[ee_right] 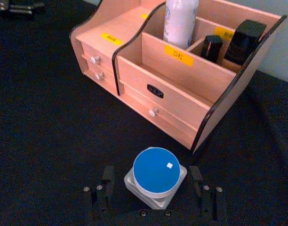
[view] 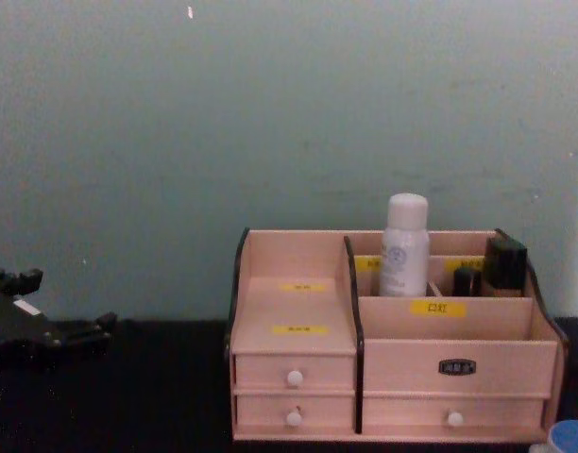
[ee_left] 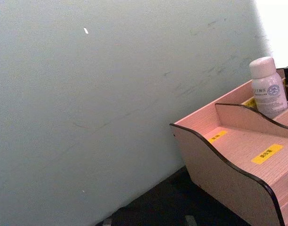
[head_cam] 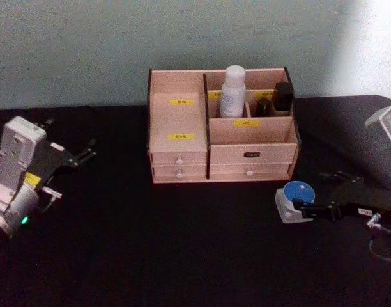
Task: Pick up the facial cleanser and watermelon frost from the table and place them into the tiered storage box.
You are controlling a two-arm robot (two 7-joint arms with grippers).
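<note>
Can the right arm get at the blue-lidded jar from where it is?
Probably yes: the right gripper straddles the blue-lidded jar, fingers open on either side, nothing between them and it.

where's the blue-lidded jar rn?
The blue-lidded jar sits on the table at the robot's right in the head view, just in front of the tiered storage box's right front corner, between the right gripper's open fingers.

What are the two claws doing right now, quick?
Left claw: open, holding nothing.
Right claw: open, one finger on each side of the blue-lidded jar, not yet gripping it.
</note>
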